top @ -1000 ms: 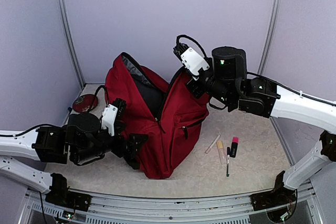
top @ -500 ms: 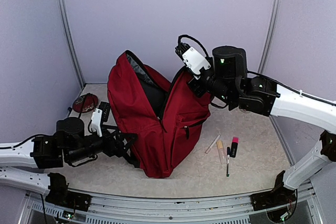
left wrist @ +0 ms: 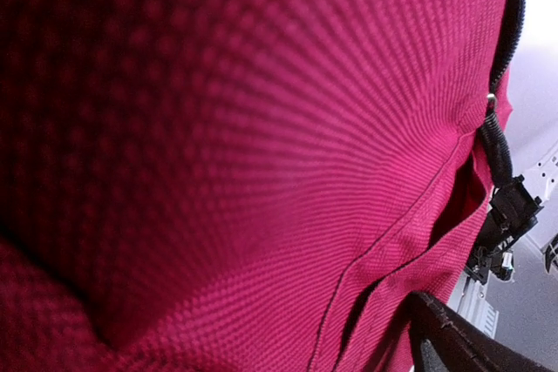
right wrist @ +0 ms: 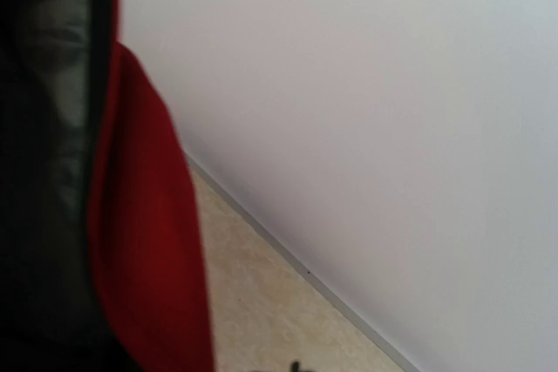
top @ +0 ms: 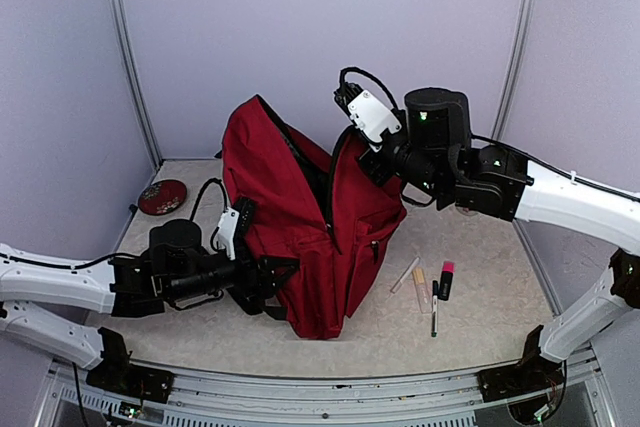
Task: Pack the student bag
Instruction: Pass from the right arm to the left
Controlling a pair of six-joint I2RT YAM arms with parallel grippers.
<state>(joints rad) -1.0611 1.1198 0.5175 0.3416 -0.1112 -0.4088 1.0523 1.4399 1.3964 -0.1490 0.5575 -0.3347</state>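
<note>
The middle is filled by the bag [top: 345, 237], its mouth seen only as a slit. Room is found on its right, around the pens [top: 432, 289]; its other flank is blocked by the left arm [top: 190, 272].

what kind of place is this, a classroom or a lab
Probably a robot lab test cell: plain panel walls enclose a table, where a left arm and right arm flank a student bag and loose pens.

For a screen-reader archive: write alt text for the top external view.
A dark-red student bag stands unzipped, its top edge gripped by the right pincer; the open left pincer is at its lower side. Pens lie beside it.
</note>
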